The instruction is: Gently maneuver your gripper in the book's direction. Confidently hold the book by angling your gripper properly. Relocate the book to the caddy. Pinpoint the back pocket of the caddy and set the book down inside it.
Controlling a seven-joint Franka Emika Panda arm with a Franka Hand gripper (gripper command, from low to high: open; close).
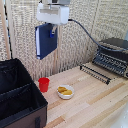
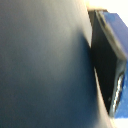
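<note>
The navy-blue book (image 1: 44, 41) hangs upright high above the table, held at its upper edge by my white gripper (image 1: 52, 29), whose blue-tipped fingers are shut on it. In the wrist view the book's dark cover (image 2: 45, 65) fills most of the picture, with one blue-tipped finger (image 2: 111, 55) pressed against it. The black caddy (image 1: 20, 95) sits low at the exterior view's left, open on top, with a partition splitting it into a front pocket and a back pocket (image 1: 14, 75). The book is above and to the right of the caddy, well clear of it.
A red cup (image 1: 44, 84) stands beside the caddy's right wall. A small white bowl (image 1: 65, 91) with yellow pieces lies on the wooden table (image 1: 95, 105). A black toaster oven (image 1: 112, 55) with its door down sits at the exterior view's right.
</note>
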